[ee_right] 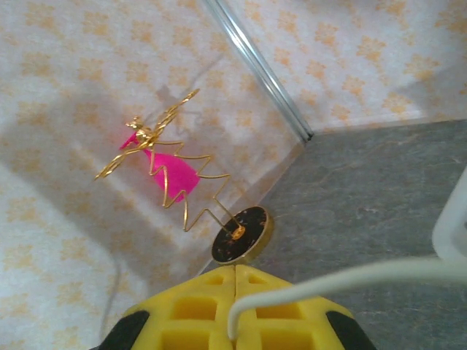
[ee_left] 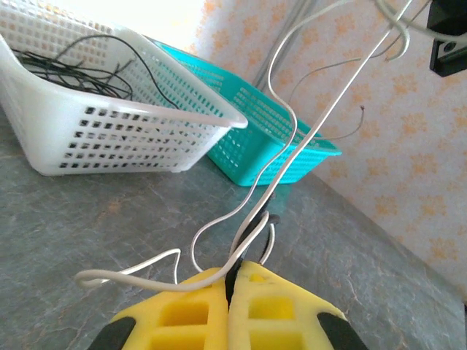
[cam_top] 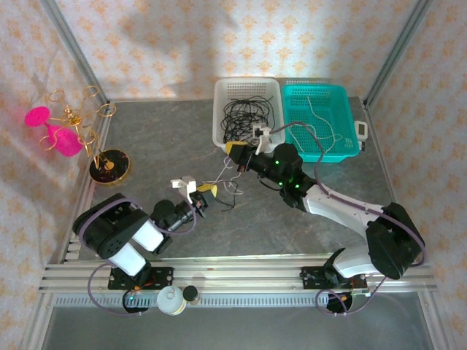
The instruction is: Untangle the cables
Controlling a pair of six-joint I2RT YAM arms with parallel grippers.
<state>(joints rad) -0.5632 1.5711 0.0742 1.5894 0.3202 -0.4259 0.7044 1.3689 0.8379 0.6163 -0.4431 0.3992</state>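
We are only part of the way. Lots of black cables (cam_top: 244, 117) lie in a messy heap inside the white basket (cam_top: 217, 120). A curly white cable (cam_top: 318, 117) lies in the teal basket (cam_top: 343, 109) just beside the white basket, so we think that one is done. A long white cable (ee_right: 365, 274) hangs in the air in front of the white basket. Our left gripper (ee_left: 232, 275) has its jaws squeezed together on it, and a thin black cable (ee_left: 253, 232) looks caught there too. Our right gripper (ee_right: 235, 281), nearer the white basket, pinches what looks like the same cable. We think those two need pulling apart, and then the heap is left.

Blk/white arms (cam_top: 336, 208) w/ lilac hoses (cam_top: 300, 125), yellow end effectors (ee_left: 232, 273) (ee_right: 235, 271).
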